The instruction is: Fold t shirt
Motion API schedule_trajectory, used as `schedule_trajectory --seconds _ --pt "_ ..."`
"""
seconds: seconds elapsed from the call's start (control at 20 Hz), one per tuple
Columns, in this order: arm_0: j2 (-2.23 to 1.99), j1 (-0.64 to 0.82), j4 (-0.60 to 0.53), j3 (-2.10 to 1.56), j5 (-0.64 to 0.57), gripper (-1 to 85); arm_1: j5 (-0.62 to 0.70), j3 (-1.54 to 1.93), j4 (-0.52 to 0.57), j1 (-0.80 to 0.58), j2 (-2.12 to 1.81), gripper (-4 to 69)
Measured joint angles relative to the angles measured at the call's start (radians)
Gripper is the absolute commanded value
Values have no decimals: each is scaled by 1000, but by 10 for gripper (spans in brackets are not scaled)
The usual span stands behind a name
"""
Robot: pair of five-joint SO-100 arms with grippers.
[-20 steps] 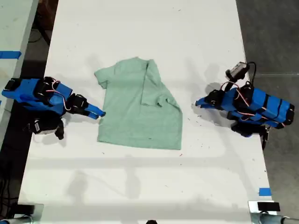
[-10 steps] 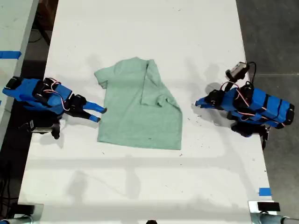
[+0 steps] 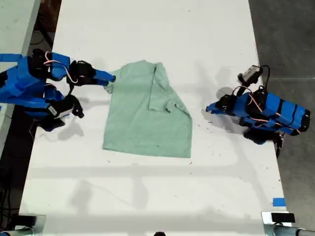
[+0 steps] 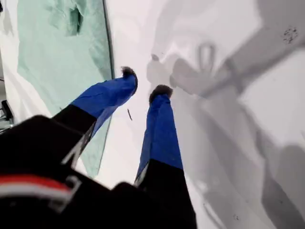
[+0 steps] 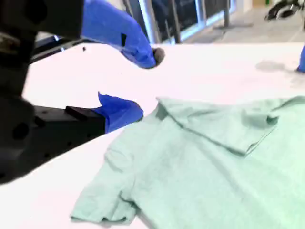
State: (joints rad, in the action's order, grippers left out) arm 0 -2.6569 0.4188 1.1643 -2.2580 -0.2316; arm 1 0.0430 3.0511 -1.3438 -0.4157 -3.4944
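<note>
White tabletop (image 3: 147, 196), dark floor past both long edges. T shirt (image 3: 147, 115) lies flat mid-table, one side already folded over onto the body, the other sleeve (image 3: 109, 81) still spread.

My second gripper (image 3: 109, 77) hangs with jaws parted, tips right at that spread sleeve; its wrist view shows the cloth just ahead of and below the tips (image 5: 143, 83). Nothing held.

My first gripper (image 3: 210, 108) sits well clear of the folded side, jaws slightly apart over bare table, empty.

Judgement: next is the sleeve-side fold. Come down on the sleeve hem, pinch one layer only, carry it across low.

Room: plenty of bare table beyond the collar and below the hem; the second arm sits close to the table's edge.
</note>
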Motion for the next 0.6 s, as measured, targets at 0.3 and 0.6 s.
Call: schedule_trajectory --seconds 0.3,0.6 --pt "356 112 84 183 -31 38 0 0 0 0 0 94" --pt "569 296 95 291 -204 195 0 0 0 0 0 95"
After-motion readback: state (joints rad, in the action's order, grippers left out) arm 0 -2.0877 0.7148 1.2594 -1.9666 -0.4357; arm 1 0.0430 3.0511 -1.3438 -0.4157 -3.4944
